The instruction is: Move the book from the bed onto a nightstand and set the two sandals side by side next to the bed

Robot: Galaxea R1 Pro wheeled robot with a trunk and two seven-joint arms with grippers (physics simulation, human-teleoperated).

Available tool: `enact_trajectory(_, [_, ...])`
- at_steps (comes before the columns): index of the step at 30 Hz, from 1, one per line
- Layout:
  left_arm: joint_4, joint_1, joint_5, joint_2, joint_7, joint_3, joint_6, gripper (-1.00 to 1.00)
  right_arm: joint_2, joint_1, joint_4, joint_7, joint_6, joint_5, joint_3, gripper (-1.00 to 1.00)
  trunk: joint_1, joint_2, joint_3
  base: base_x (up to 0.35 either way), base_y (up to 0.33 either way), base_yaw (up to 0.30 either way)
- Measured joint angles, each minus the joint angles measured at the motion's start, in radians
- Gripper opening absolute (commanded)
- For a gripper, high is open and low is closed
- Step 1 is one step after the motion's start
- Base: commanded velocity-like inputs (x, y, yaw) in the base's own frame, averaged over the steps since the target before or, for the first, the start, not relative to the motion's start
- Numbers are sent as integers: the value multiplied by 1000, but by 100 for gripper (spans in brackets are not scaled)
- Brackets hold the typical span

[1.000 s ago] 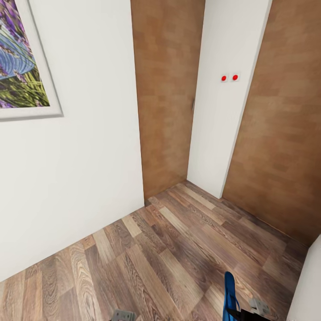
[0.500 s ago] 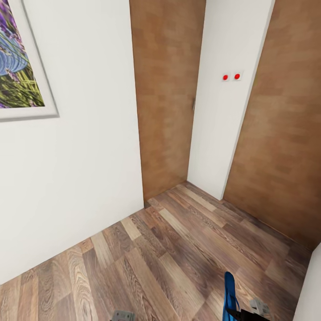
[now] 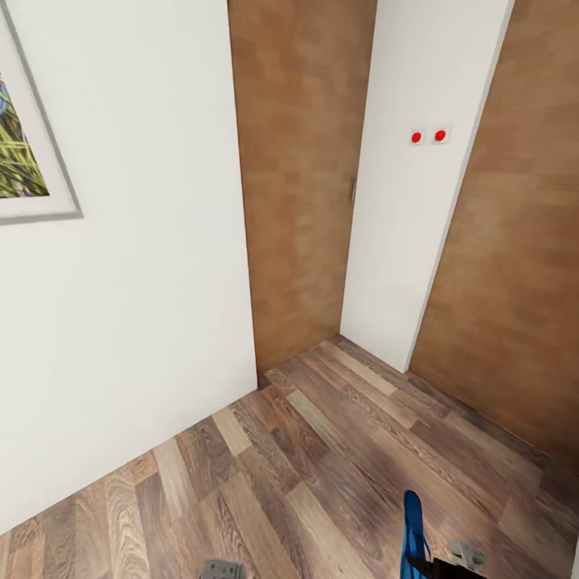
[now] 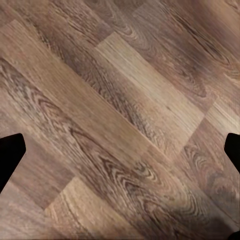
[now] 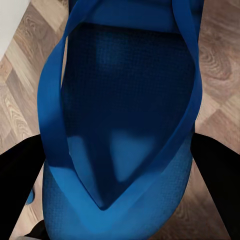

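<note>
1. Right hand (image 5: pixel 120 200): two dark fingers (image 5: pixel 20 175) stand either side of the bright-blue flat sandal with blue straps (image 5: pixel 125 115) and pinch its sole at the end where the straps meet. In the head view the hand (image 3: pixel 438 567) sits at the lower edge with the sandal (image 3: pixel 412 527) standing out ahead of it over the floor, carried clear of the boards (judged a transport hold, gripped at one end so the length hangs free for setting down).

2. Left hand (image 4: pixel 120 155): dark fingertips (image 4: pixel 10 155) show at opposite edges of the wrist view, spread wide apart with nothing between them, over bare planks. Its grey part (image 3: pixel 221 569) shows at the lower edge of the head view. Judged kept free for the second sandal or the book.

3. Brown-grey wood-plank floor (image 3: pixel 265 474): laid in diagonal boards, running to a room corner.

4. White walls (image 3: pixel 153 265): one carries a silver-framed picture of green and purple stems (image 3: pixel 28 153), cut off at the frame edge; a narrow white panel bears two small red round dots (image 3: pixel 428 136).

5. Brown wooden doors (image 3: pixel 297 177): two tall panels flanking the white panel.

6. Task standing (a judgement): one sandal in hand, still to be set beside the bed; the robot faces a corner with doors.
</note>
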Motion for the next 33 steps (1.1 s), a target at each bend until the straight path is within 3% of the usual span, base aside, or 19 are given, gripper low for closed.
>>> enact_trajectory(15, [0, 0, 0, 0, 0, 0, 0, 100, 0, 0, 0, -1, 0, 0, 0, -100, 0, 0, 0, 314, 0, 39])
enact_trajectory(33, [0, 0, 0, 0, -2, 0, 0, 100, 0, 0, 0, -3, 0, 1, 0, -100, 1, 0, -7, 29, 0, 272])
